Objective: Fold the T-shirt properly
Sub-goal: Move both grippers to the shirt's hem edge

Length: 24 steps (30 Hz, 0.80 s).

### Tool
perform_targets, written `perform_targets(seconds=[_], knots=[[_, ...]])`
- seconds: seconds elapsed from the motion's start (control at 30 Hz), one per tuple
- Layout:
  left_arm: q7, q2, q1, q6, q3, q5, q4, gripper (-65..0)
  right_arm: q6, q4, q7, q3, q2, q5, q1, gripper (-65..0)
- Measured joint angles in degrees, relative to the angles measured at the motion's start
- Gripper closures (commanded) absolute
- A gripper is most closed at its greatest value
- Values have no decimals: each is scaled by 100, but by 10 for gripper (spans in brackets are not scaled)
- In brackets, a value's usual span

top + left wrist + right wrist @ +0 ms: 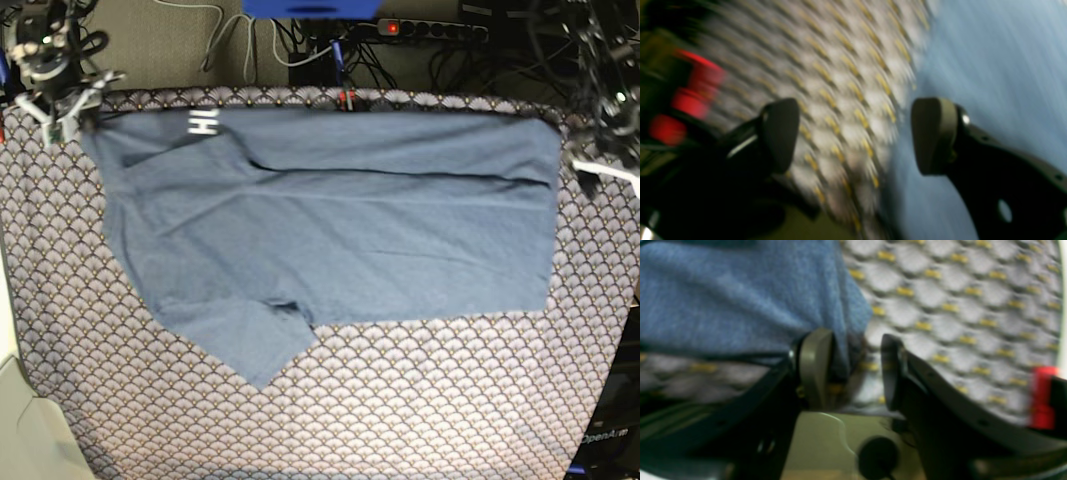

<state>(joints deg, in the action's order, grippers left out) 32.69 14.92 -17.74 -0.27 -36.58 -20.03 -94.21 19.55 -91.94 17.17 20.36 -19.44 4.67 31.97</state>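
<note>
Blurred close view, left gripper point(855, 135) with jaws spread wide and nothing between them, slate-blue T-shirt point(990, 66) from 12 to 4 o'clock, scallop-patterned worktop covering point(840, 83) at centre, red blurred shapes point(690, 96) at 9 o'clock

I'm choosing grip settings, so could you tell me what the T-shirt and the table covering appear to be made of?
T-shirt: soft knit, likely cotton jersey; matte heathered blue, shallow creases.
Table covering: probably printed cloth or vinyl; grey scallop pattern with yellow marks, lying flat. The blur leaves its texture unclear.
</note>
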Motion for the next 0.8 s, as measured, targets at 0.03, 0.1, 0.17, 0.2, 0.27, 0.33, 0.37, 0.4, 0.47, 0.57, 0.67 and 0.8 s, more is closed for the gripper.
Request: perform_targets(seconds=[0.03, 0.1, 0.17, 0.2, 0.27, 0.33, 0.37, 0.4, 0.47, 0.57, 0.67, 0.8], knots=[[0, 55, 149, -42, 7, -20, 2, -514, 0, 9, 48, 0, -94, -28, -127, -272], [11, 162, 424, -59, 35, -35, 2, -514, -35, 2, -28, 0, -223, -39, -446, -274], [-15, 210, 651, -83, 28, -15, 0, -514, -42, -33, 57, -7, -297, -42, -756, -274], [-11, 201, 752, -50, 31, -9, -2, -514, -22, -33, 219, -9, -328, -55, -890, -274], [-7, 205, 874, -61, 31, -17, -2, -514, 232, -42, 562, 22, -339, -79, -1082, -272], [63, 195, 997, -81, 33, -13, 50, -514, 673, -24, 1040, 48, -302, -87, -1215, -270], [125, 192, 1078, -68, 31, -9, 118, -514, 678, -24, 1064, 48, -236, -83, -1246, -270], [245, 188, 1169, -24, 24, -9, 190, -514, 680, -24, 1071, 48, -166, -85, -1255, -270], [374, 203, 1353, -39, 17, -11, 350, -514, 682, -24, 1069, 46, -66, -81, -1217, -272], [367, 323, 1602, -79, 13, -13, 739, -514, 741, -20, 1075, 11, -46, -94, -1080, -273], [354, 352, 1880, -11, -7, 15, 1091, -515, 741, -2, 946, 2, -68, -83, -1187, -274], [317, 286, 2343, -42, 33, -11, 1567, -515, 748, 52, 883, -385, -315, -92, -1849, -274]])
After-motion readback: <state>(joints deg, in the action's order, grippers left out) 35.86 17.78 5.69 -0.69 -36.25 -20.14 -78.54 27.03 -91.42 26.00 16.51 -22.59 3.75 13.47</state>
